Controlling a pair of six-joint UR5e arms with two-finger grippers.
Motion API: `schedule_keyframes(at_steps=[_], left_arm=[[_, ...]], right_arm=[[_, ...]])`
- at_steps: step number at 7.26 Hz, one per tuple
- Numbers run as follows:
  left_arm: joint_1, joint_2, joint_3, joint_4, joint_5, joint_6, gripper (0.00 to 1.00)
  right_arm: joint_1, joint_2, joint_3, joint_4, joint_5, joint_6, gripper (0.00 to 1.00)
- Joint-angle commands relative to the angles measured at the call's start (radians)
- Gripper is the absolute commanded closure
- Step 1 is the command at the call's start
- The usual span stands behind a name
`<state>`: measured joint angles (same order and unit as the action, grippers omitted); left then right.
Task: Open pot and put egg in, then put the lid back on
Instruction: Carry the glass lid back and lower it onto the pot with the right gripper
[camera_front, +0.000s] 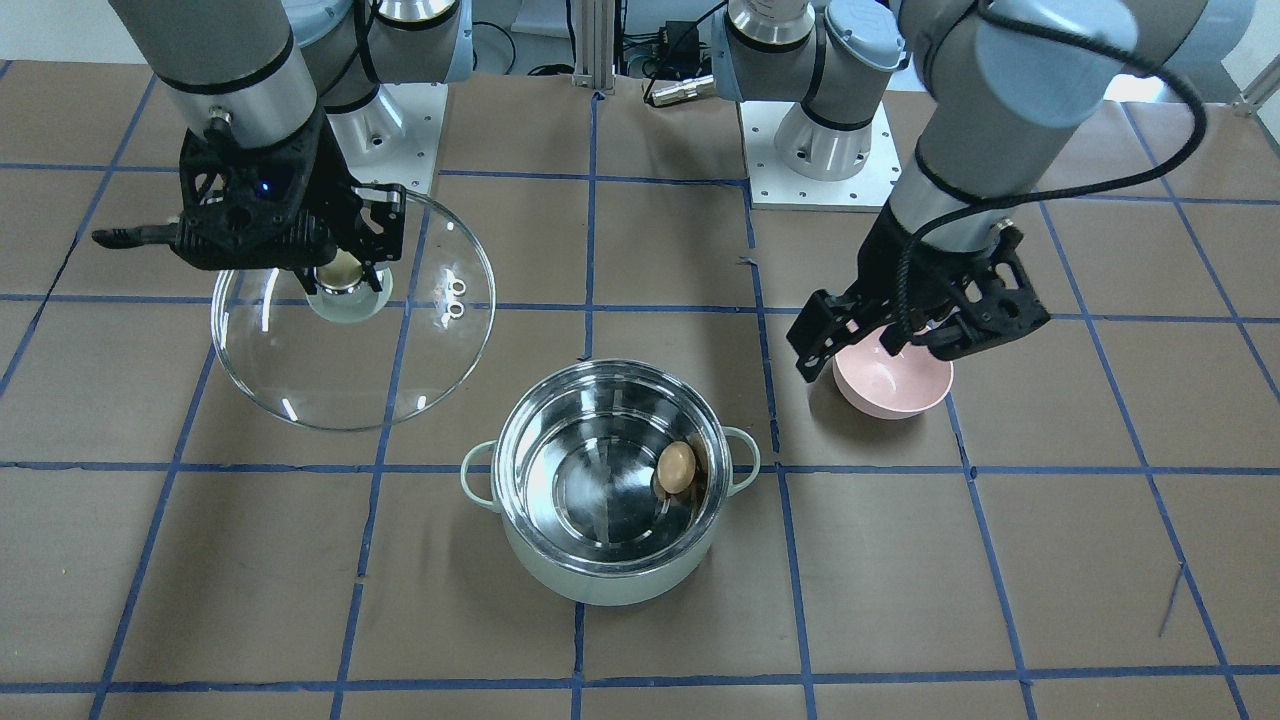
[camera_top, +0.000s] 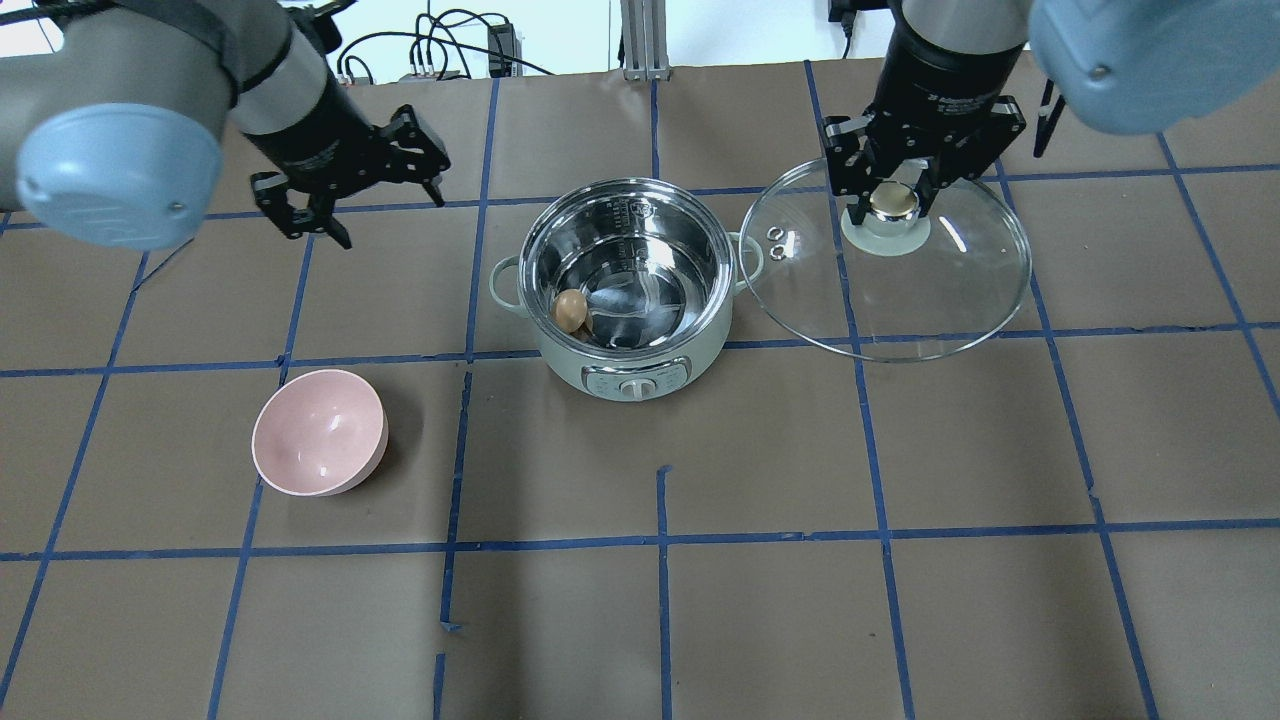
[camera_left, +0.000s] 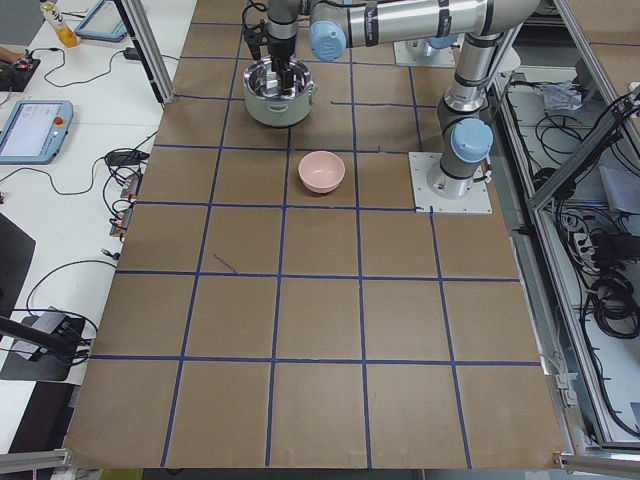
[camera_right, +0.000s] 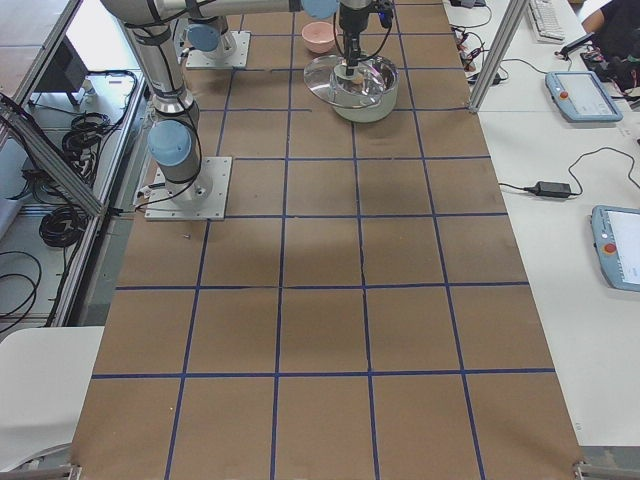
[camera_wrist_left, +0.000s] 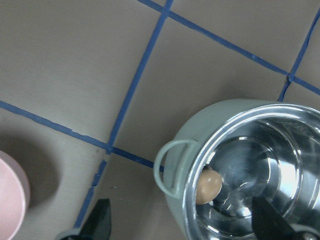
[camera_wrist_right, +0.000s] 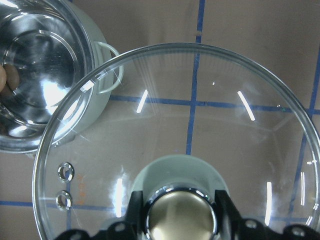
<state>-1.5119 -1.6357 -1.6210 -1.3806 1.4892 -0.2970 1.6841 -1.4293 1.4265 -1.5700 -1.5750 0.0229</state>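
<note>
The mint-green pot stands open at the table's middle and also shows in the overhead view. The tan egg lies inside it against the wall, and shows from overhead and in the left wrist view. My right gripper is shut on the cream knob of the glass lid. It holds the lid above the table beside the pot, its rim overlapping the pot's handle in the right wrist view. My left gripper is open and empty, raised to the pot's other side.
A pink bowl sits empty on the table on my left, in front of the left gripper. The brown table is marked with blue tape lines.
</note>
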Motion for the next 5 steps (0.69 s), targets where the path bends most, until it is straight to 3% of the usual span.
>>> schedule_keyframes(at_steps=[1,3,5], left_arm=[[0.061,0.118,0.018,-0.200,0.107,0.206,0.00],[0.039,0.119,0.067,-0.248,0.126,0.262,0.00],[-0.020,0.100,0.089,-0.262,0.116,0.245,0.00]], right_arm=[[0.145,0.201,-0.133,-0.179,0.003,0.121,0.78],[0.209,0.279,-0.141,-0.289,0.022,0.207,0.78],[0.276,0.340,-0.139,-0.363,-0.031,0.238,0.78]])
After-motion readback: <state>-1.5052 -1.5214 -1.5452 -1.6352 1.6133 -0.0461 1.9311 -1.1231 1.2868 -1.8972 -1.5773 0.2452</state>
